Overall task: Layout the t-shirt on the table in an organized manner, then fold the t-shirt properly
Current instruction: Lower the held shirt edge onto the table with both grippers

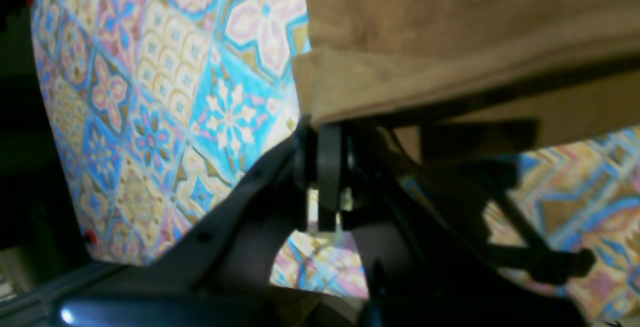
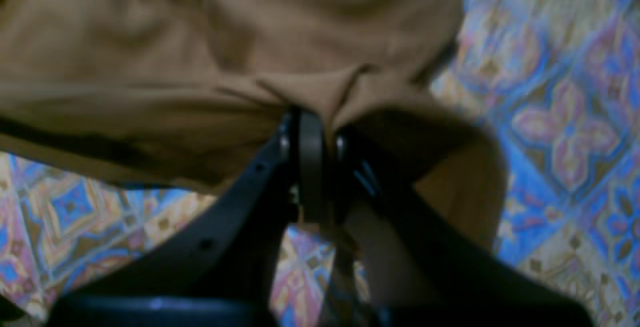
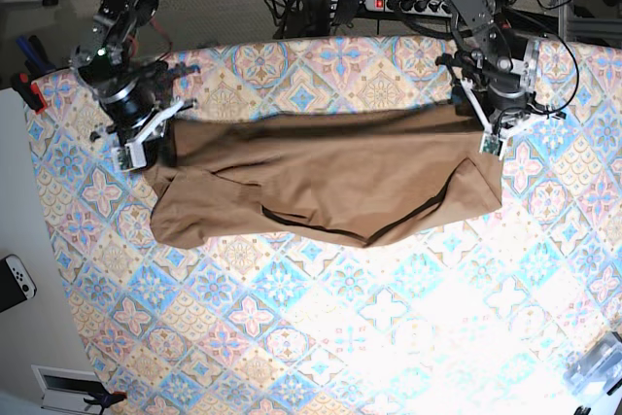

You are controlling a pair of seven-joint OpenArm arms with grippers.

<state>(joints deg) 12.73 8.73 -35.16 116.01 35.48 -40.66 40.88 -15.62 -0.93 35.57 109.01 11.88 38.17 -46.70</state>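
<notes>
you are looking down on a large table (image 3: 321, 337) covered in a blue, pink and cream diamond-tile cloth. nearest you the patterned cloth lies bare. further up, a plain tan-brown soft fabric t-shirt (image 3: 321, 177) stretches sideways across the table, its lower edge sagging in loose folds. at its far edge, each black arm pinches a corner: the left gripper (image 3: 489, 129), on the right of the base view, is clenched on the fabric, and the right gripper (image 3: 146, 143), on the left, is clamped on the opposite corner.
</notes>
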